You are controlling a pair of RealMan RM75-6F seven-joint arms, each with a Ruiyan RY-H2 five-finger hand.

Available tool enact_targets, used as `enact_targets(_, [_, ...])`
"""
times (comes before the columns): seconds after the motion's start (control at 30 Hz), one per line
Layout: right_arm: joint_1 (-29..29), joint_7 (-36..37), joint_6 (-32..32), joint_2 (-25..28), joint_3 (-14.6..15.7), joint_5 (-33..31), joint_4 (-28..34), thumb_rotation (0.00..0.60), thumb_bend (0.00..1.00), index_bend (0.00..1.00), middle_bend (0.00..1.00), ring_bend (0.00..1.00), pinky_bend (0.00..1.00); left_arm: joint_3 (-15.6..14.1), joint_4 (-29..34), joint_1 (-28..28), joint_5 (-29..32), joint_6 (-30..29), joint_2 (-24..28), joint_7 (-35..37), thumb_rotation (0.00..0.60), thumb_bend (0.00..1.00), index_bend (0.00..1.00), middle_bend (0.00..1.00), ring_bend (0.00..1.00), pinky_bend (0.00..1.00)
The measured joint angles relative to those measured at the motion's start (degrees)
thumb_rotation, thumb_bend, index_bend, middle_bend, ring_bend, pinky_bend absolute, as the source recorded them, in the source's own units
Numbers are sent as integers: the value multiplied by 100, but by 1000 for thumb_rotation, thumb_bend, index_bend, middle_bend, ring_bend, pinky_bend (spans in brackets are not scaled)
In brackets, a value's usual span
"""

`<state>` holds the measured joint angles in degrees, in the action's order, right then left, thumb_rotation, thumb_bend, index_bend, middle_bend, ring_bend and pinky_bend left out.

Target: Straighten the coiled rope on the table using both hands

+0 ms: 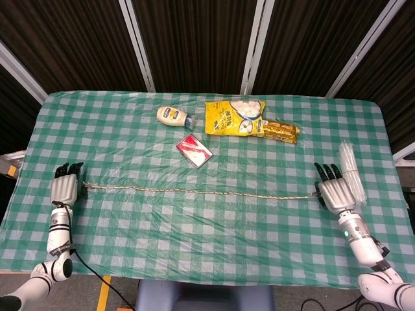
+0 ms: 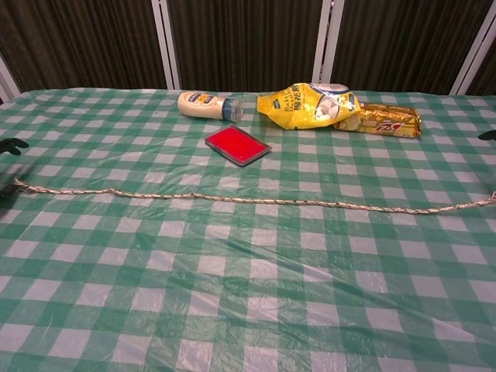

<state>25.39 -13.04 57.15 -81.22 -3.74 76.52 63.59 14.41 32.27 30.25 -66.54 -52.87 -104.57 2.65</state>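
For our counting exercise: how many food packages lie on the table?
3, all at the far side: bottle leftmost, yellow bag beside it, gold packet rightmost, touching the bag. None seems hidden.

Left hand (image 1: 65, 188): I see a silver-grey back plate with black fingers.
Right hand (image 1: 334, 192): same silver plate, black fingers.
Forearms: pale grey segmented casings; a green light on my right wrist.
Cable: black, beside my left arm.

**Count of things on the table**

One rope (image 1: 198, 192) lies across the table (image 1: 194, 253). Toward the far edge: one mayonnaise bottle (image 1: 173, 116), one yellow snack bag (image 1: 235, 117), one gold biscuit packet (image 1: 281, 131), one red flat case (image 1: 195, 150). Two hands: left hand (image 1: 65, 188), right hand (image 1: 335, 192).
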Motion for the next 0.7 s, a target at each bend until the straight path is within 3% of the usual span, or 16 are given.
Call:
enact_targets(0.13, [0,-45,-58,40,-10,-68,68,600,484,8,0,0,0,-5,45,-16,-15,-20,27,26,600,474,0,48,2,56])
enact_targets(0.37, [-54,-351,-221,359,-35,-443,553,600,375,0,0,0,0,-91,506,-215,-159,-303,306,227,600,447,0,0,0,54])
enact_targets(0.47, [-63,-418,-323,490,-30,-561,726,600,324,0,0,0,0,-133,909,-301,-201,-319,523,306,600,437,0,0,0,54])
enact_targets(0.7, [-143,-387,-120,651,1,-481,1023,600,312,0,0,0,0,-227,2180,-525,-386,-605,1150,406,600,424,0,0,0,53])
